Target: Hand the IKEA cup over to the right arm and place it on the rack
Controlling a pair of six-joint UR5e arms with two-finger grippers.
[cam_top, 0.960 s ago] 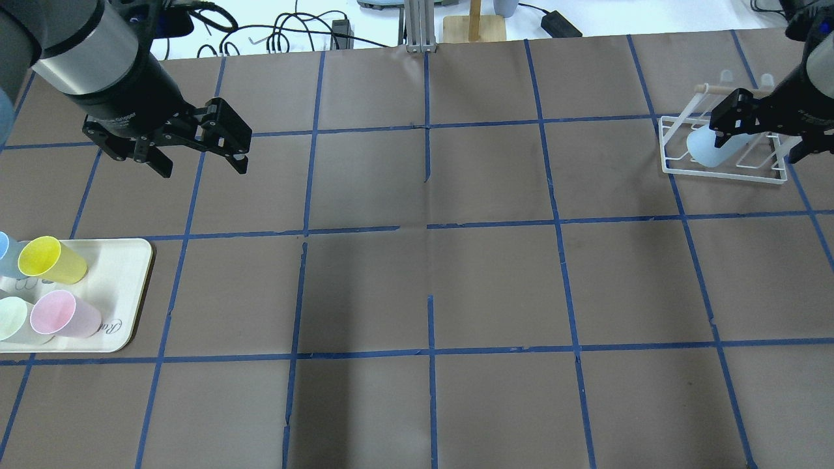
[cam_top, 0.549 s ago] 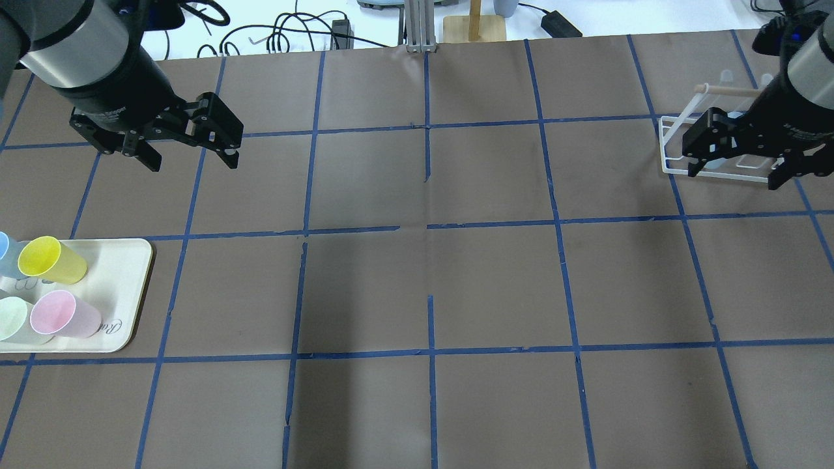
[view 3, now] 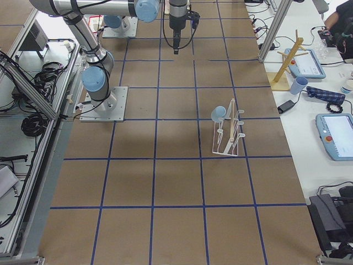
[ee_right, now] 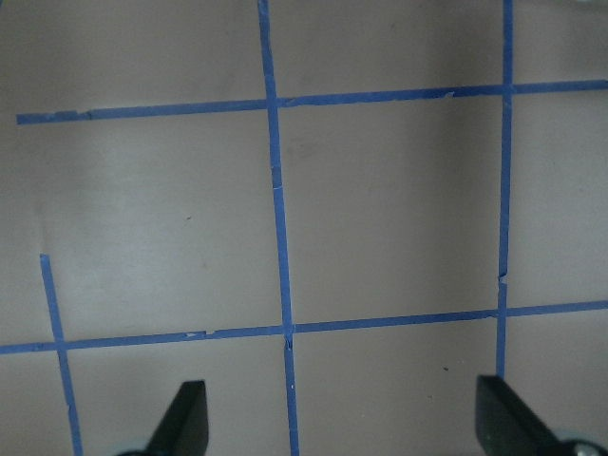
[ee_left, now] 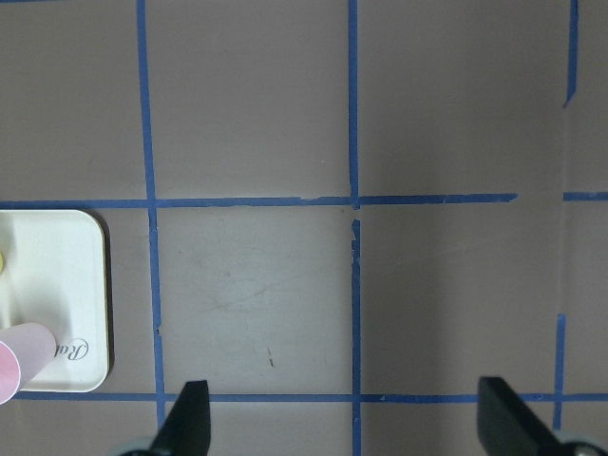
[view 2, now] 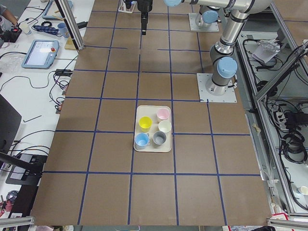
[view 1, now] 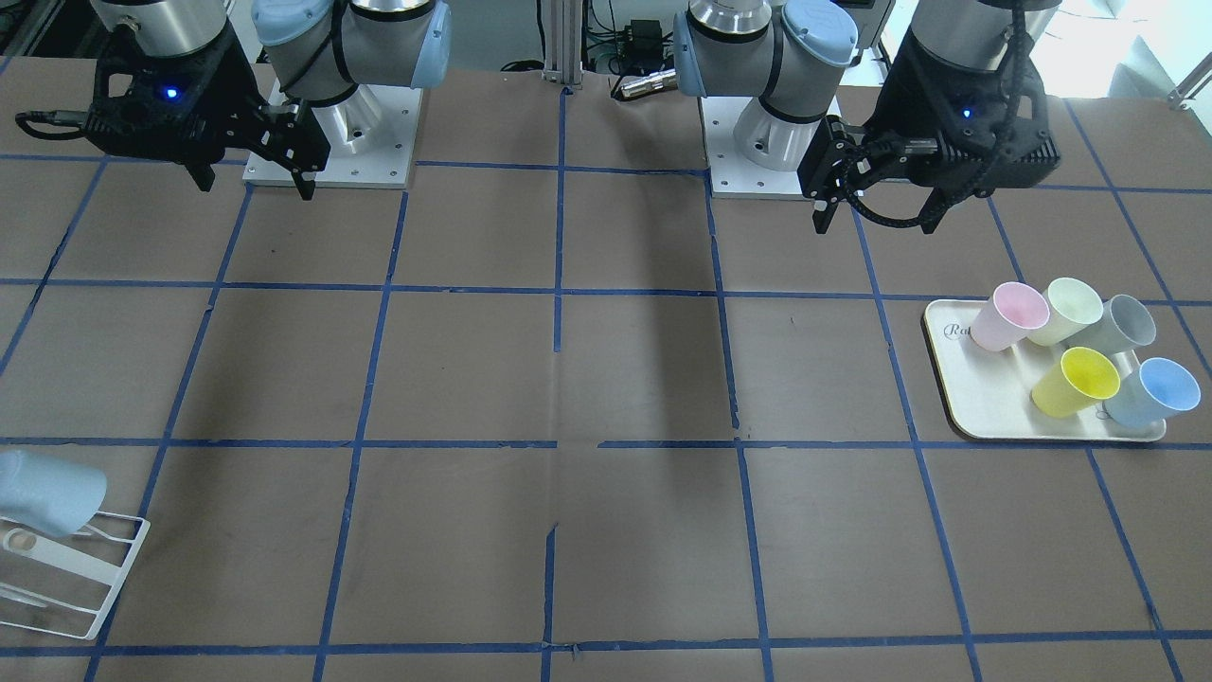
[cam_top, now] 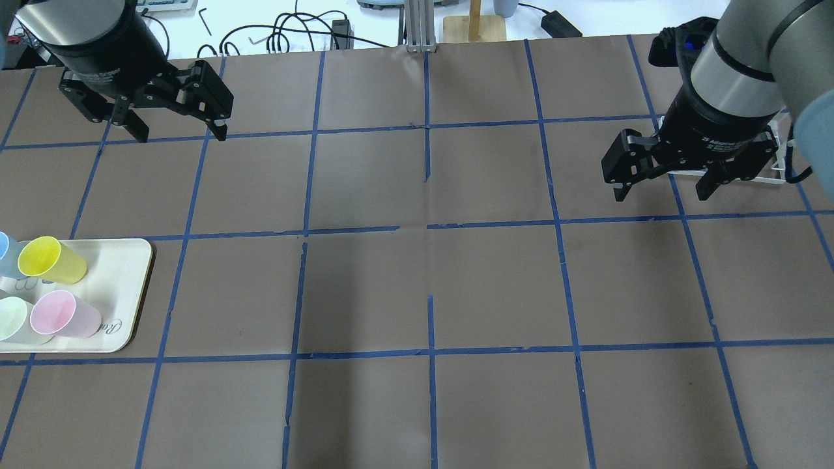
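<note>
The IKEA cup (view 1: 47,493) is a pale sky-blue tumbler that rests tilted on a prong of the white wire rack (view 1: 80,592). It also shows in the exterior right view (view 3: 219,115) on the rack (view 3: 229,137). In the overhead view my right arm hides the cup, and only a strip of the rack (cam_top: 776,177) shows. My right gripper (cam_top: 662,190) is open and empty, high above the table, off the rack toward the table's middle; its fingers (ee_right: 185,423) frame bare table. My left gripper (cam_top: 182,135) is open and empty at the far left.
A cream tray (cam_top: 124,286) at the left holds several cups, among them a yellow one (cam_top: 49,259), a pink one (cam_top: 62,314) and a second light-blue one (view 1: 1155,390). A wooden stand (view 3: 287,61) and cables lie beyond the table's far edge.
My right gripper has let go of the cup on the rack, risen and drawn away toward the table's middle. My left gripper has drifted toward the far edge, still open.
</note>
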